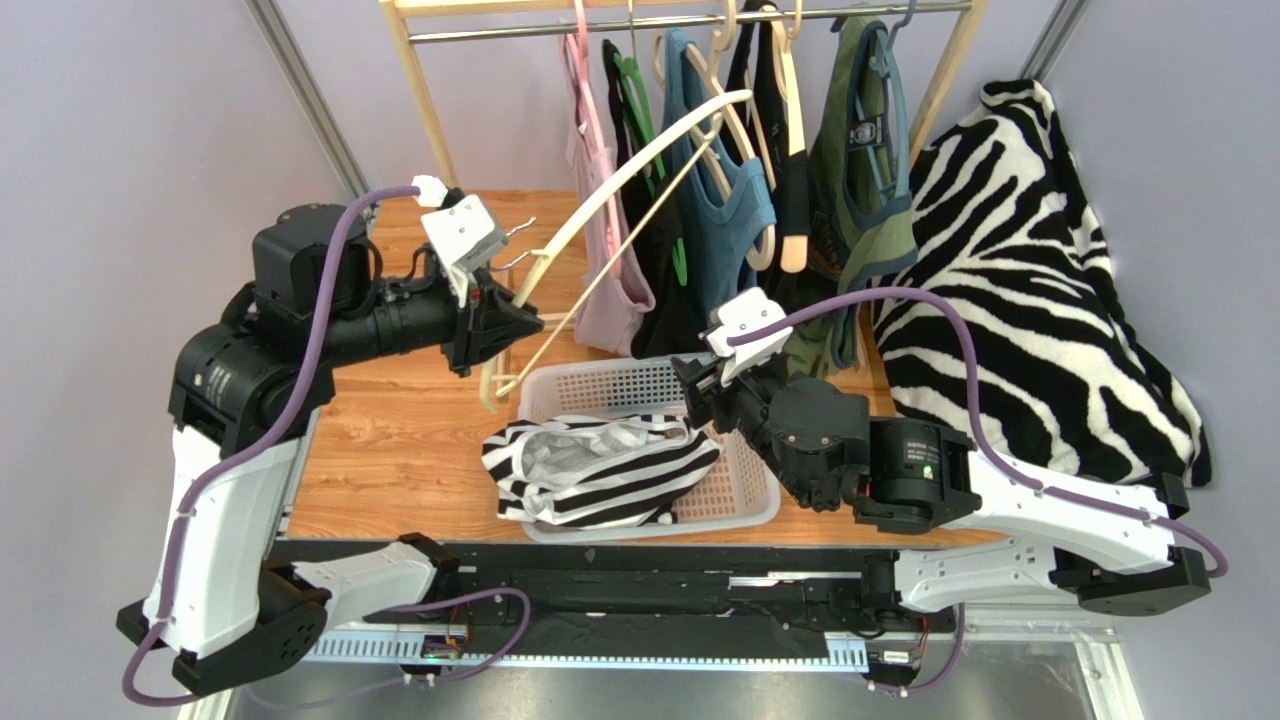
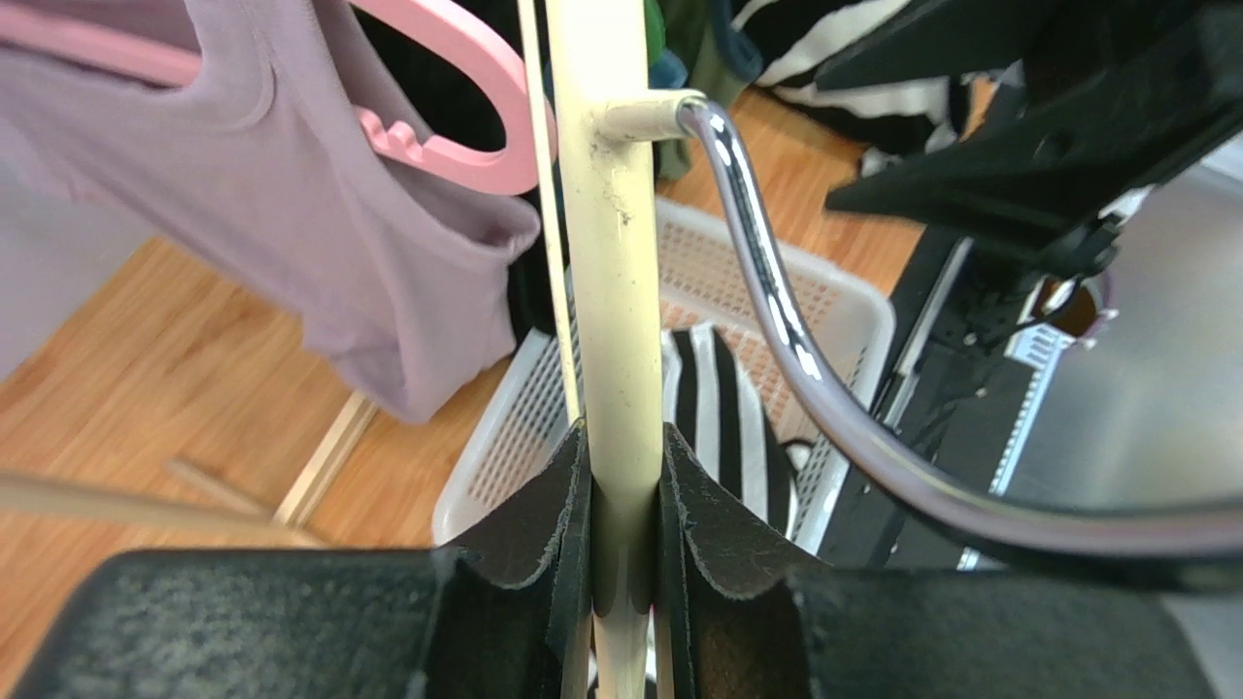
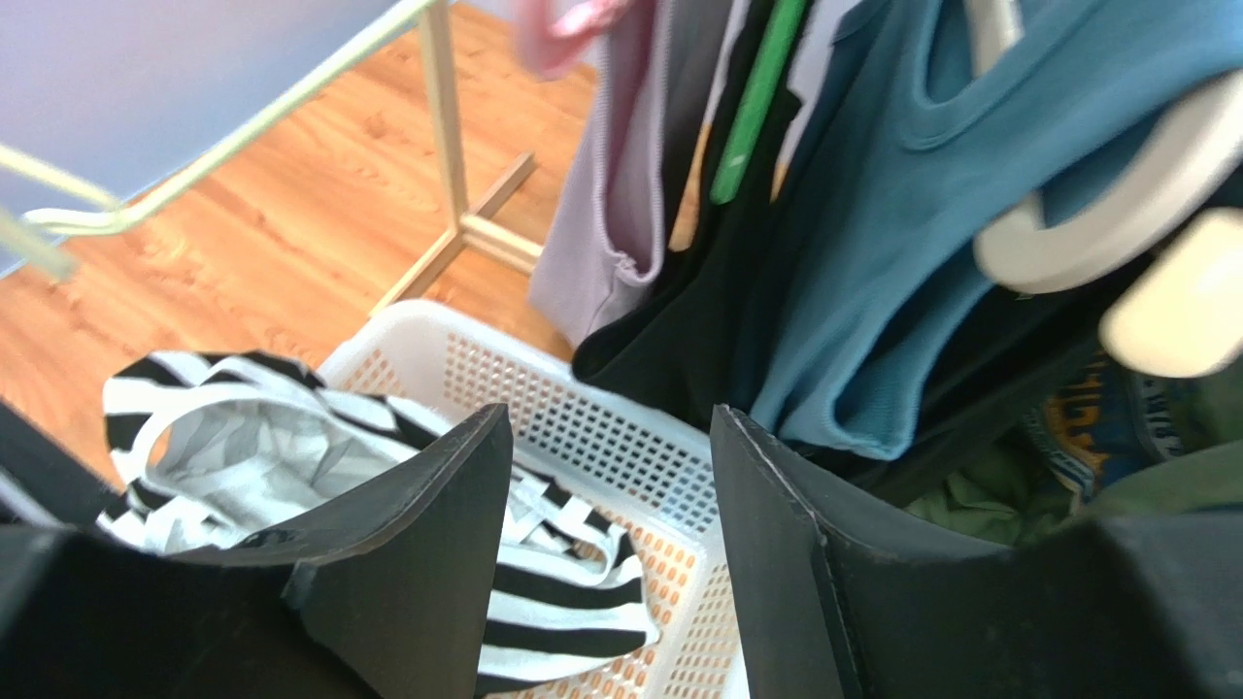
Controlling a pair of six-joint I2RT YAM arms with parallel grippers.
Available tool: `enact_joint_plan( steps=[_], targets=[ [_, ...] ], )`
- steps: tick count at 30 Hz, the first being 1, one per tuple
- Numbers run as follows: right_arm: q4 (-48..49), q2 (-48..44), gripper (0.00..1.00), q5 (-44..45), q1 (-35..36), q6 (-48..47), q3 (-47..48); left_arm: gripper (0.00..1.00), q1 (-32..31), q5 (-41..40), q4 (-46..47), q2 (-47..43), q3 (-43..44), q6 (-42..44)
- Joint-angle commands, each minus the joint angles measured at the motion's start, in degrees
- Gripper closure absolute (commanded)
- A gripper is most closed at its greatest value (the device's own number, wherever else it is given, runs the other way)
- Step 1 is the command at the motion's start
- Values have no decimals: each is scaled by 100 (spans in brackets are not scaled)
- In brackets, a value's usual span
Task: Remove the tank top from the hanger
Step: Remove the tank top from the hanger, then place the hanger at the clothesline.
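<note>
Two arms, one bare hanger, tank top in the basket

On the left, the left gripper (image 1: 501,323) is raised above the table (image 1: 391,435), its jaws nearly closed and pinched on the bar of a cream hanger (image 1: 646,165). The left wrist view shows the pads (image 2: 562,510) pressed against both sides of the bar (image 2: 610,291), with the metal hook (image 2: 773,321) curving away to the right. The hanger is bare and tilts up from the gripper toward the rack (image 1: 676,18). A pink top (image 1: 609,285) hangs on the rack just behind it.

In the middle, the striped tank top (image 1: 601,465) lies crumpled in the white basket (image 1: 751,503), toward its left side and spilling over the left rim. It is off the hanger and touches neither gripper.

Right of it, the right gripper (image 1: 694,393) hovers over the basket's far right corner. Its jaws stand well apart with nothing between them; the right wrist view shows only basket mesh (image 3: 584,423) and a part of the tank top (image 3: 219,437) in the gap. A blue top (image 3: 905,219) hangs just beyond the fingers.

At the far right, a zebra-print cloth (image 1: 1037,285) lies heaped against the right wall.
</note>
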Motion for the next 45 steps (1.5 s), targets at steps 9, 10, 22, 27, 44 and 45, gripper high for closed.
enact_joint_plan(
  steps=[9,10,22,27,44,45],
  targets=[
    [171,-349,42,823,18,-314,-308,100,232,-288,-1189,-2387,-154,932],
    [153,-340,42,823,26,-305,-299,100,268,-218,-1242,-2571,-180,958],
    [-137,371,41,471,1237,-2058,2151,100,488,-304,-1762,-3030,-1725,1021],
    [-373,766,40,990,2417,-3660,1951,100,488,88,-2172,-2541,-1763,1370],
    [-1325,943,43,-3,3050,-3942,2768,95,-179,135,-3062,-1263,-1894,2734],
    [-1211,899,42,-47,3041,-4048,2716,94,-267,47,-3070,-1255,-1938,2760]
  ],
)
